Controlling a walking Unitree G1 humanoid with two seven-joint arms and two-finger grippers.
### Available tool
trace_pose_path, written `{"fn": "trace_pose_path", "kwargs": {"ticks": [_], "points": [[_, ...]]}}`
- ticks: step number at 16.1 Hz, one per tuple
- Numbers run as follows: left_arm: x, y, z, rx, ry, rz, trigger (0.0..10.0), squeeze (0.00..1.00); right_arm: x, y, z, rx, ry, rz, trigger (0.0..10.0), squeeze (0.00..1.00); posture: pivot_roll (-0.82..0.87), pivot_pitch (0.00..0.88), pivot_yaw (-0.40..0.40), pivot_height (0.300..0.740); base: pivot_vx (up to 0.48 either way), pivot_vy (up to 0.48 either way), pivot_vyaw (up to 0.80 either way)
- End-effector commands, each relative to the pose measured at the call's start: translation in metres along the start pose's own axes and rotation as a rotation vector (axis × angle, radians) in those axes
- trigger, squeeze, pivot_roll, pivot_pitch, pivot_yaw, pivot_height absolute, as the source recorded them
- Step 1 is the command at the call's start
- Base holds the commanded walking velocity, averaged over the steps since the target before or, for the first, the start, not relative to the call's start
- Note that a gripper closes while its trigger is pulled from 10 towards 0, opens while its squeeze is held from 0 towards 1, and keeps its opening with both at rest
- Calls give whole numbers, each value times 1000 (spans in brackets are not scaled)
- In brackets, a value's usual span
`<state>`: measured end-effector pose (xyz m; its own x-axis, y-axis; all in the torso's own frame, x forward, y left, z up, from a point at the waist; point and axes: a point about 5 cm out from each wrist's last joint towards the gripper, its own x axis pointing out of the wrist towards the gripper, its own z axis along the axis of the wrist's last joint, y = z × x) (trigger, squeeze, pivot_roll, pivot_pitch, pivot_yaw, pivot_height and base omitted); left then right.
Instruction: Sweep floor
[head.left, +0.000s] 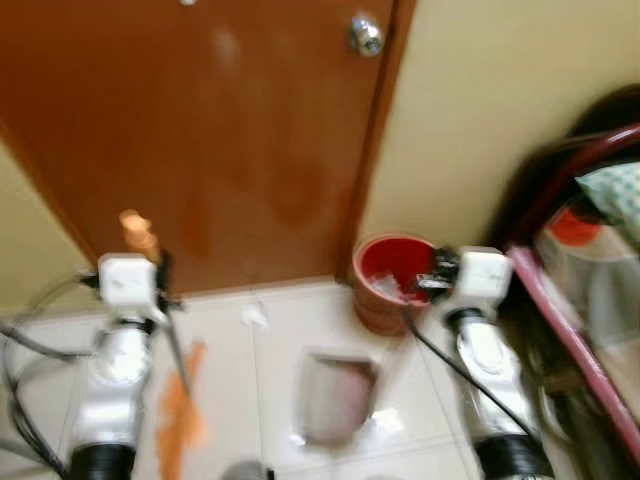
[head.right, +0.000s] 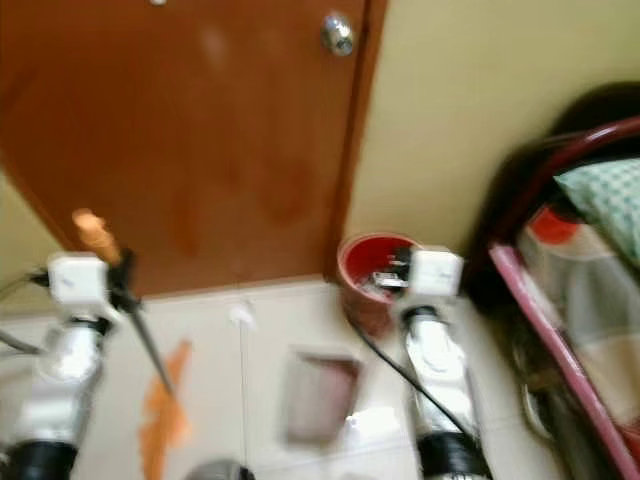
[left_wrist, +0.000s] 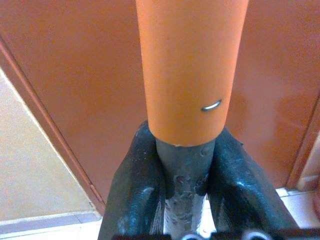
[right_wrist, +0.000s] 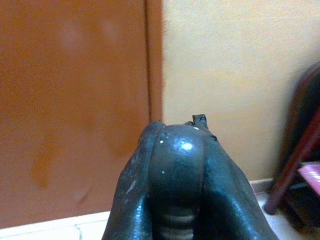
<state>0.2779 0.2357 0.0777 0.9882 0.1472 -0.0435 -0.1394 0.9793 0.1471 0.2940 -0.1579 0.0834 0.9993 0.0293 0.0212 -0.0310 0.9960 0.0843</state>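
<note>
The left hand (left_wrist: 185, 165) is clenching the long broom with its orange sleeve and grey metal pole (left_wrist: 186, 100), just below the sleeve. It is probably light and stiff, the smooth pole perhaps slippery; its orange head (head.left: 180, 410) is lying on the pale tiled floor (head.left: 230, 360). The right hand (right_wrist: 175, 170) is clenching a dark rounded handle (right_wrist: 177, 150), near the red bucket (head.left: 390, 275), above the grey dustpan (head.left: 335, 395).

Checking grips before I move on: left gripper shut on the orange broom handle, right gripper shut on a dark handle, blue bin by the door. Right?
Not quite: the bin by the door is red, as the left eye view shows. The left gripper is shut on the orange broom handle, and the right gripper on a dark handle.
</note>
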Motion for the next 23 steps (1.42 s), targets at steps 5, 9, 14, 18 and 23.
{"fn": "trace_pose_path", "kwargs": {"ticks": [5, 9, 14, 18, 23], "points": [[8, 1, 12, 37, -59, 7, 10000, 0, -2, -6, 0, 30, 11, -30, 10000, 0, -8, 70, 0, 740, 173, 0, -220], [30, -12, 17, 54, -68, -50, 10000, 0, -4, -6, -2, 30, 26, -31, 10000, 0, -15, 85, -3, 740, 0, 0, 0], [69, -42, 52, 99, -139, -107, 10000, 0, -12, -26, 4, 6, 23, -110, 10000, 0, -60, 104, 10, 740, 0, 0, 0], [79, -84, 71, 132, -193, -222, 10000, 0, -24, -44, -2, -26, 69, -197, 10000, 0, -67, 101, 5, 740, 0, 0, 0], [72, -146, 86, 185, -262, -445, 10000, 0, -27, -52, -10, -82, 138, -281, 10000, 0, -78, 94, 8, 740, 0, 0, 0]]}}
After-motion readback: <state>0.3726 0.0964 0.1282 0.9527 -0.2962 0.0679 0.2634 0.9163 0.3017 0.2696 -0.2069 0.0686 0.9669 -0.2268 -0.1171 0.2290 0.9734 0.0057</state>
